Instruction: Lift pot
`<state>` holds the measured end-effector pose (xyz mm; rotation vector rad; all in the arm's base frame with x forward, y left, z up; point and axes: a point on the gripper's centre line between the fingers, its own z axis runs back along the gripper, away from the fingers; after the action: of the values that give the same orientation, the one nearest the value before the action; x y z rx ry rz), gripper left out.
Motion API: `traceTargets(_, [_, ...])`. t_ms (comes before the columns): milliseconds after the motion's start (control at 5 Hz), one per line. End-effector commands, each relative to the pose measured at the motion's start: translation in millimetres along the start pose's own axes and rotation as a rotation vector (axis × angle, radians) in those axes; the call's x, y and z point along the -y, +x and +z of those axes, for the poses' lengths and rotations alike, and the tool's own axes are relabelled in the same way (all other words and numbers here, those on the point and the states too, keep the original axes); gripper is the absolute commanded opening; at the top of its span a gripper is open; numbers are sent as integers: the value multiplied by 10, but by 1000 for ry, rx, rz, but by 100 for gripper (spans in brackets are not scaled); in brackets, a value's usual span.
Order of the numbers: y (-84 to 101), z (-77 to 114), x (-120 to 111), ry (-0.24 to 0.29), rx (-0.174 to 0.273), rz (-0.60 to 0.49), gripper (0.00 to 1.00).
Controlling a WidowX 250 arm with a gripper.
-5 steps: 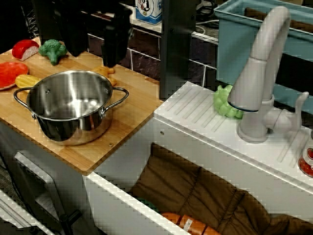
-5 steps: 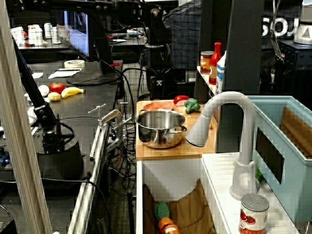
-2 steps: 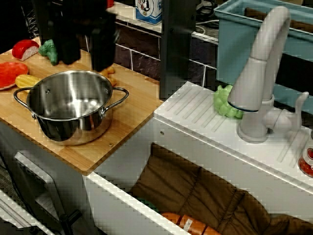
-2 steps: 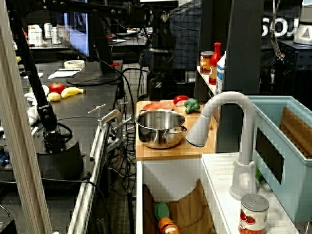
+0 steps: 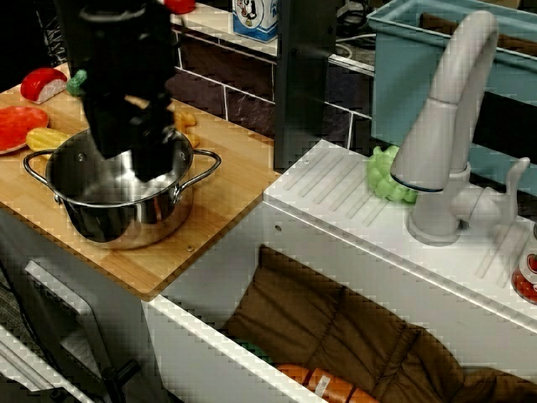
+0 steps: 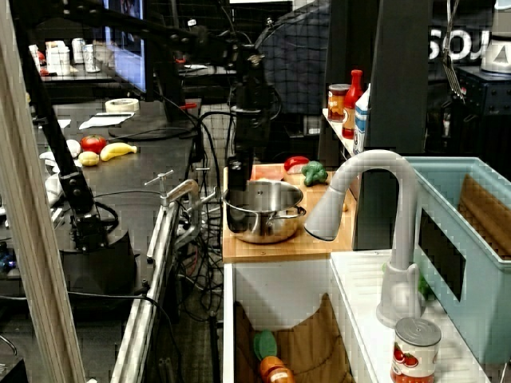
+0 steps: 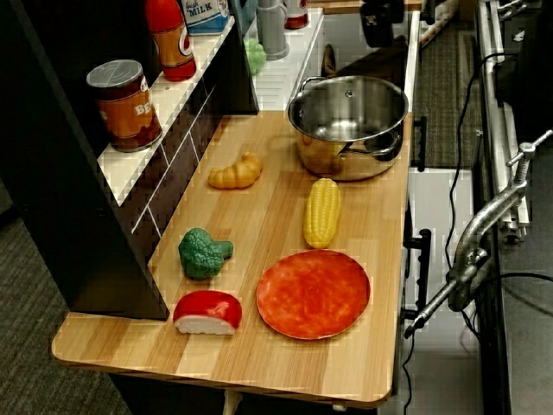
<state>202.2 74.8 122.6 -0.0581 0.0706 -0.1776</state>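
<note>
The shiny steel pot [image 5: 126, 214] stands upright on the wooden board [image 5: 235, 168], its two wire handles pointing left and right. It also shows as the pot [image 6: 263, 214] and the pot [image 7: 349, 121], with nothing inside. My black gripper [image 5: 130, 155] hangs over the pot's opening and covers much of its back rim. From the side, the gripper [image 6: 235, 175] is down at the pot's left rim. From the board's far end, the gripper [image 7: 380, 22] shows only as a dark shape above the pot. A wide gap shows between the fingers, which hold nothing.
Toy corn [image 7: 321, 212], a croissant [image 7: 235, 173], broccoli [image 7: 204, 252], a red plate [image 7: 313, 292] and a red-and-white piece [image 7: 207, 311] lie on the board beyond the pot. To the right are a sink [image 5: 336, 327] and a grey faucet [image 5: 445, 126]. A can [image 7: 128, 102] stands on the ledge.
The gripper has come down and moved left, from above the back of the board to over the pot. The pot has not moved.
</note>
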Motion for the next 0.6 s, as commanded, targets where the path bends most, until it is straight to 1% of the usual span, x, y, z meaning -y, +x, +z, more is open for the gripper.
traceTargets(0, [-38, -124, -180, 89, 11, 8, 100])
traceTargets(200, [24, -205, -236, 116, -7, 81, 100])
traceTargets(400, [48, -263, -218, 126, -20, 69, 100])
